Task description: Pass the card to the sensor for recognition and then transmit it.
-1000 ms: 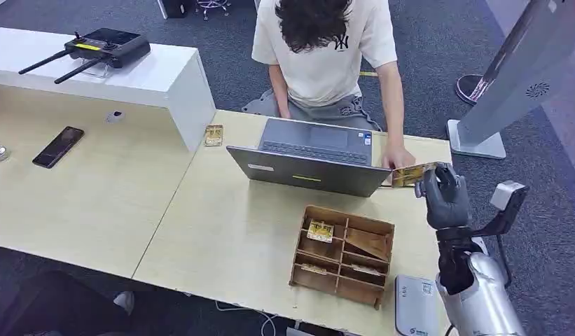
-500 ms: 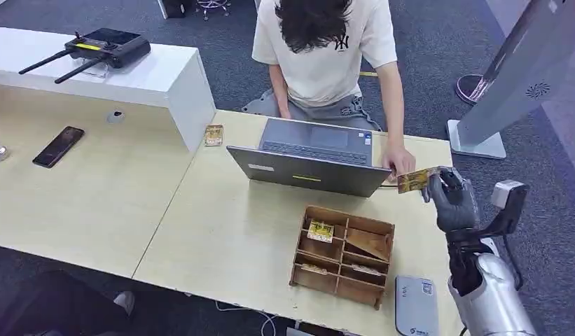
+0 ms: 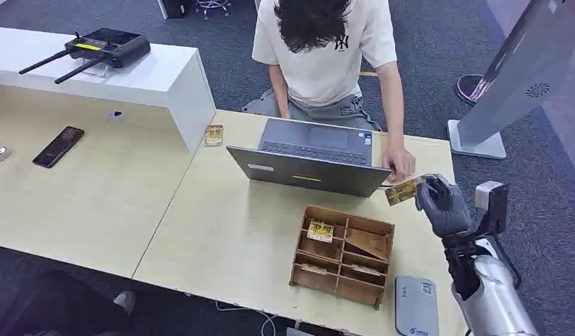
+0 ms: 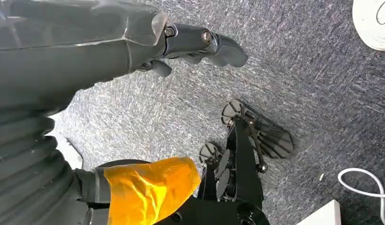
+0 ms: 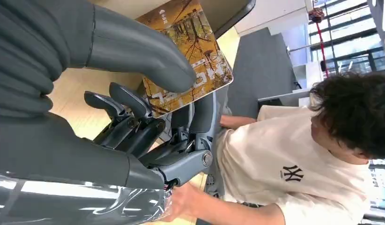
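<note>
My right hand (image 3: 442,205) holds a yellow-brown printed card (image 3: 400,191) above the table's right end, just right of the laptop (image 3: 309,157). In the right wrist view the thumb (image 5: 134,47) presses the card (image 5: 190,56) against the fingers. A person's hand (image 3: 400,162) rests on the table just behind the card, apart from it. The grey card sensor (image 3: 416,306) lies flat at the table's near right corner, well below my hand. My left hand (image 4: 200,44) hangs over the carpet, fingers open, holding nothing.
A wooden compartment box (image 3: 344,254) with several cards stands between laptop and sensor. A seated person (image 3: 323,56) faces me behind the laptop. Another card (image 3: 213,134) lies by the white counter (image 3: 130,73). A phone (image 3: 58,146) lies far left. A grey kiosk (image 3: 512,77) stands right.
My right hand has moved down with the card, which has tilted and dropped away from the person's hand. The person's hand stays by the laptop.
</note>
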Controlling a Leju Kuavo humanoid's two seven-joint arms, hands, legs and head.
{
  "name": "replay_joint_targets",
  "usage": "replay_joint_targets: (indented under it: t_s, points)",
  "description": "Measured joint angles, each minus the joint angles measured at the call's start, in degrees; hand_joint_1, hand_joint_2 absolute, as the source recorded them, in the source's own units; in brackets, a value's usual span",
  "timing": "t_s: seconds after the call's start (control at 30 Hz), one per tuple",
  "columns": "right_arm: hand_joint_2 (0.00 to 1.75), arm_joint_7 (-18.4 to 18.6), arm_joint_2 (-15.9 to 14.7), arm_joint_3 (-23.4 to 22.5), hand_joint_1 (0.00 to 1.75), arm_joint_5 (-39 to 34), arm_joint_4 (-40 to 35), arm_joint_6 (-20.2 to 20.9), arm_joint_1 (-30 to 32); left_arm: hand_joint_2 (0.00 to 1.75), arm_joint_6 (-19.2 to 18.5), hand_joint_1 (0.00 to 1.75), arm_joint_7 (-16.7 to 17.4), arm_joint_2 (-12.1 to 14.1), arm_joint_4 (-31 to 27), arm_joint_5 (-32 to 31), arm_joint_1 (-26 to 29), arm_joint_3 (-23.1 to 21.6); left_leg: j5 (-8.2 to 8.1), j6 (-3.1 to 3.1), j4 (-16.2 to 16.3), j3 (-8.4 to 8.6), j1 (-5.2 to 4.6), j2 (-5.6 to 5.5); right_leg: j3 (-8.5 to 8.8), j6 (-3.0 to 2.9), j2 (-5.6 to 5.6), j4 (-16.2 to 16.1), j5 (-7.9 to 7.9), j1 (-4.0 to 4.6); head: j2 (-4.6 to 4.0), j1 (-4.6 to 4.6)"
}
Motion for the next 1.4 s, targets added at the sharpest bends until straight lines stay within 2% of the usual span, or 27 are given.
replay_joint_targets:
  t_s: [0.23,0.47,0.67,0.97,1.4]
  points:
    - [1.75,0.81,0.00,3.11,1.75,1.16,-1.14,1.73,1.77,1.75,-0.13,0.00,-0.04,0.00,0.00,0.20,0.00,0.15,0.00,0.00,0.00,-0.01,0.00,-0.01,0.00,0.00,-0.01,0.00,0.00,0.00,0.00,-0.02]
    - [1.75,0.37,0.13,7.19,1.75,-0.57,-4.39,0.52,4.27,1.75,-0.15,0.00,-0.04,0.02,0.00,0.22,0.00,0.37,0.00,0.00,-0.01,-0.01,0.01,-0.01,0.00,0.00,-0.01,0.00,0.00,0.01,0.00,0.00]
    - [1.75,-1.81,1.15,7.61,1.75,-2.51,-5.42,-1.29,4.45,1.75,-0.13,0.00,-0.04,0.04,0.00,-0.22,0.00,0.39,0.00,0.00,-0.01,-0.02,0.01,0.00,0.02,0.00,0.00,0.01,0.00,0.01,0.00,0.00]
    - [1.75,-4.76,3.30,7.58,1.75,-3.28,-4.18,-0.94,0.61,1.75,-0.15,0.00,-0.04,0.07,0.00,-0.52,-0.04,0.39,0.01,-0.02,-0.01,0.00,0.01,0.00,0.01,-0.01,0.00,0.01,0.01,0.01,0.00,-0.02]
    - [1.75,-5.22,4.52,7.37,1.75,-3.41,-2.08,-0.90,-1.30,1.75,-0.33,0.00,-0.04,0.07,0.00,-0.61,-0.04,0.39,0.01,-0.02,-0.01,0.00,0.01,0.00,0.01,-0.02,0.00,0.01,0.01,0.01,0.00,0.00]
